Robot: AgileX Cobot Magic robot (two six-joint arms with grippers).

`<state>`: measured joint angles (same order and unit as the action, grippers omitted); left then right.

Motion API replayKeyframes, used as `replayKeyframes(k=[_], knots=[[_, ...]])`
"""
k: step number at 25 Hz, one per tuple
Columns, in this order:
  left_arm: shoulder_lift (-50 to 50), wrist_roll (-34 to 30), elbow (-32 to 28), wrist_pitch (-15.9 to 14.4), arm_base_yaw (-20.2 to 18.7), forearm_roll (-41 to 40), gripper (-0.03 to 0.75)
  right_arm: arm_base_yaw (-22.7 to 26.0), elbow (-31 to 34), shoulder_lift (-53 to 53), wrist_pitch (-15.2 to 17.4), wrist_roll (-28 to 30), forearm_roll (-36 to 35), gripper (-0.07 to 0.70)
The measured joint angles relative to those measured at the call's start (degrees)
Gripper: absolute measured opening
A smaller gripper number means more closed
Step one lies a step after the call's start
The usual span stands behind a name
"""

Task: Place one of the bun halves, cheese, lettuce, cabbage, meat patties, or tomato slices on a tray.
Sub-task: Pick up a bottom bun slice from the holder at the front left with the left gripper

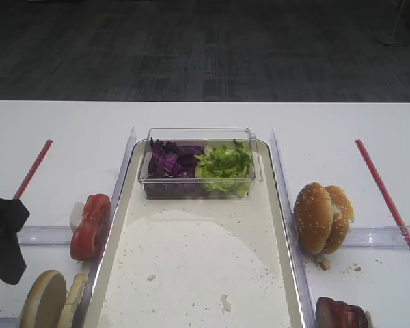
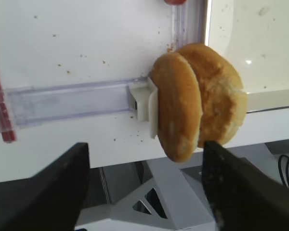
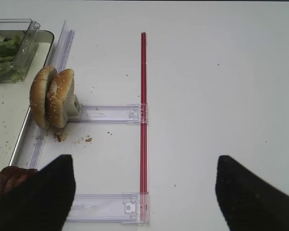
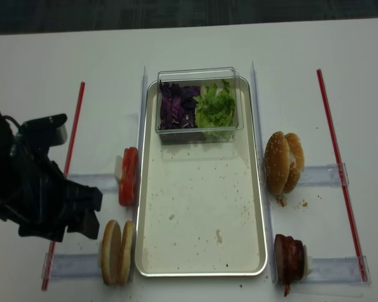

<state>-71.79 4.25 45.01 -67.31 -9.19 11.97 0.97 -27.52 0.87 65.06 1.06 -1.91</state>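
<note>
The tray (image 1: 191,273) lies mid-table with crumbs on its bare bottom. A clear tub at its far end holds purple cabbage (image 1: 169,161) and green lettuce (image 1: 224,165). Left of the tray stand the tomato slices (image 4: 128,176) and, nearer, the plain bun halves (image 4: 116,251) on edge. My left gripper (image 2: 144,192) is open just short of those bun halves (image 2: 197,101), which sit closer to its right finger; nothing is between the fingers. Right of the tray are a sesame bun (image 3: 52,96) and the meat patties (image 4: 291,257). My right gripper (image 3: 144,192) hangs open over bare table. Cheese is out of view.
Clear plastic rails (image 3: 106,114) with small white stops hold the food beside the tray. Red strips (image 3: 143,110) run along both outer sides of the table. The left arm (image 4: 31,189) hangs over the table's left part, and the front edge of the table (image 2: 111,156) lies under the left gripper.
</note>
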Motion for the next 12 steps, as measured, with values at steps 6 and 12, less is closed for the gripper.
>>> replayKeyframes(k=[6,12], knots=[[0.0,4.8,0.0,0.84,-6.87,-0.21,0.454,0.0,0.0,0.0,0.0,0.0,0.0,0.613],[0.0,9.14,0.0,3.11,-14.77,-0.21,0.452,0.0,0.0,0.0,0.0,0.0,0.0,0.613]])
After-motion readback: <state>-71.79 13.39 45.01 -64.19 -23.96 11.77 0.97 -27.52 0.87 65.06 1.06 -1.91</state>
